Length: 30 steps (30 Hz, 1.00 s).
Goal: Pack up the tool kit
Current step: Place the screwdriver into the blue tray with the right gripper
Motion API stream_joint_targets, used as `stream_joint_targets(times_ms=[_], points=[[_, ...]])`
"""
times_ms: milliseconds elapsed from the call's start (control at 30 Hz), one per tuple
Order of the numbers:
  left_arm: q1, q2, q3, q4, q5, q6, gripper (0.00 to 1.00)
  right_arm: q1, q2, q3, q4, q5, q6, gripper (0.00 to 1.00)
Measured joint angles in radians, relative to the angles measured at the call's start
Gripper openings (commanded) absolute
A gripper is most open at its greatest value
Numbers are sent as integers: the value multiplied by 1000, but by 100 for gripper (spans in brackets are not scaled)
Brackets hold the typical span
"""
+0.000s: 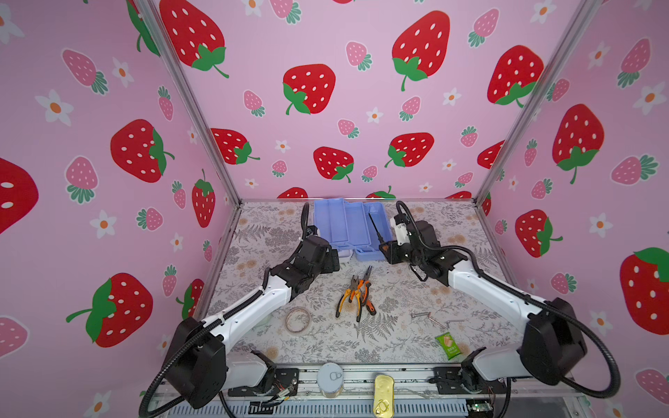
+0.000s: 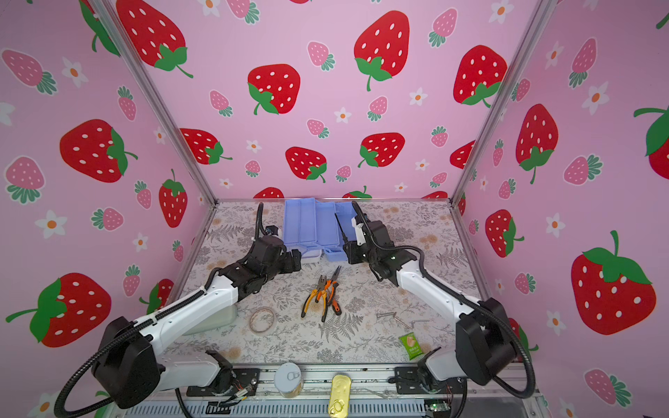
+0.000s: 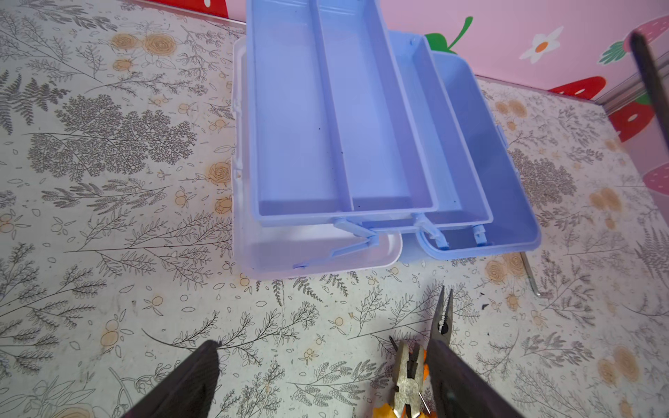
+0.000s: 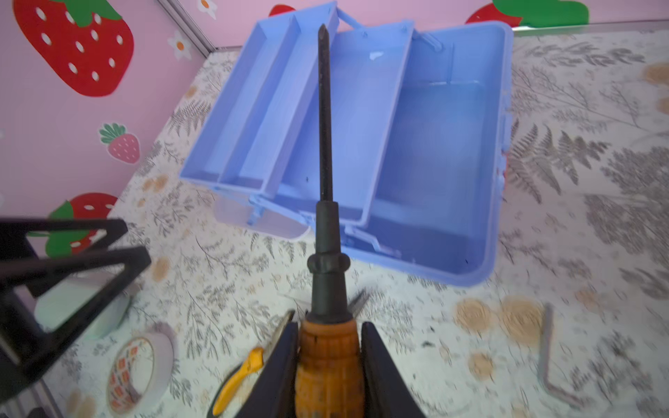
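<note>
Ribbed orange-handled screwdriver [image 4: 325, 235] in right hand [image 4: 329, 333], blue plastic case [image 4: 434, 163]

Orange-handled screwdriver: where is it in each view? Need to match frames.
Both top views: screwdriver right of centre, dark shaft slanting across the right side of the open blue tool case.
Left wrist: only its dark shaft, at the upper right edge.
Right wrist: centre, orange handle clamped in the right gripper, tip toward the case.
Shared landmark: that case, in all four views.
</note>
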<state>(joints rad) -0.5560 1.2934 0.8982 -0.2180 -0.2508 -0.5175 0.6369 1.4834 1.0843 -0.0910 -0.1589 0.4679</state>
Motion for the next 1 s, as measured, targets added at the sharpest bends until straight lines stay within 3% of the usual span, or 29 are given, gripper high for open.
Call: stream_joint_targets(times_ms=[267, 433, 633, 833, 1000], points=[[41, -46, -26, 1, 17, -12, 93, -63, 392, 271, 76, -206, 113, 13], [74, -62, -47, 5, 40, -27, 93, -63, 529, 369, 89, -272, 171, 20], [97, -59, -52, 5, 72, -37, 93, -63, 571, 409, 135, -318, 229, 47], [103, -38, -52, 5, 100, -40, 92, -57, 580, 426, 167, -336, 254, 50], [104, -20, -52, 18, 135, -40, 81, -56, 559, 395, 181, -320, 238, 49]])
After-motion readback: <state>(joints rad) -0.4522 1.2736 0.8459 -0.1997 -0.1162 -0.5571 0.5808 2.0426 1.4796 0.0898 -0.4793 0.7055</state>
